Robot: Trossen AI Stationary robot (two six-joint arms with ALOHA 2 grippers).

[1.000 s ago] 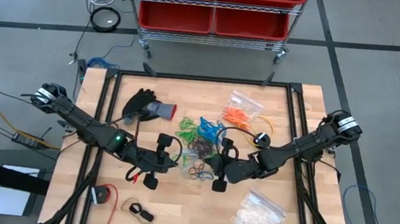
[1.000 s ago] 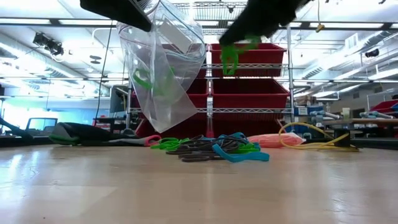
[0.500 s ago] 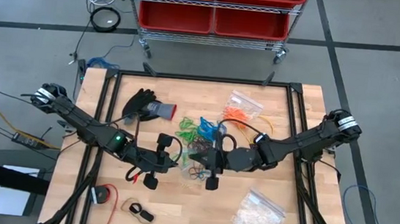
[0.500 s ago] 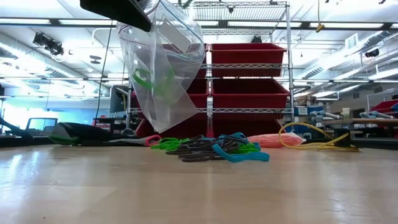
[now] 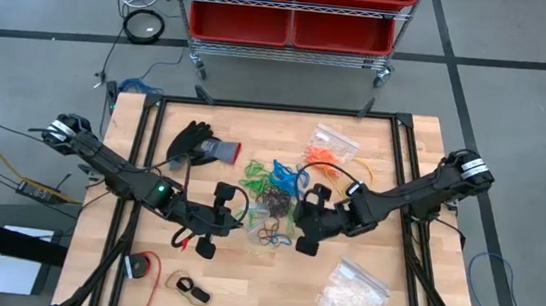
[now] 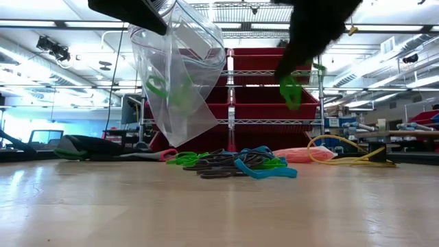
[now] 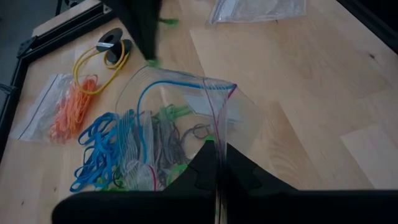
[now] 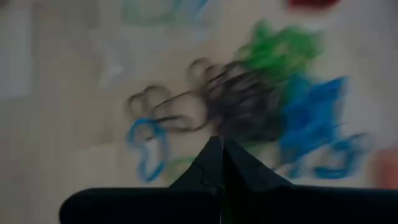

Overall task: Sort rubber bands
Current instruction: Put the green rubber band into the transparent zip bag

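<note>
A mixed pile of rubber bands (image 5: 275,183) in green, blue and black lies mid-table. My left gripper (image 5: 231,221) is shut on a clear plastic bag (image 6: 180,75) that hangs open left of the pile, with a few green bands (image 6: 164,89) inside. Right of the bag, my right gripper (image 5: 297,221) is shut on a green rubber band (image 6: 289,89) that dangles above the pile. In the left wrist view the right gripper (image 7: 140,25) stands just beyond the bag's mouth (image 7: 186,87). My left gripper pinches the bag's top rim (image 7: 214,134) between its two fingers, beside the zip strip, slanting down from the table's left. The bag hangs below with its mouth spread open, and its lower end (image 6: 180,140) seems clear of the table. My right gripper pinches the green band's upper end (image 6: 285,77) between its shut fingers, which slant down from the table's right. The band hangs slack below them, lifted clear of the pile and the table.
A black and grey glove (image 5: 198,146) lies far left. A bag of orange bands (image 5: 328,150) and a yellow cable (image 5: 359,173) lie at the far right. A clear bag of whitish pieces (image 5: 352,291) sits near right. A shelf of red bins (image 5: 292,9) stands behind the table.
My right gripper has swung toward the bag at the table's left, out of the low view, then come back toward the right. It has tipped further down and rolled. The green band still hangs from it, now lower and farther right.
</note>
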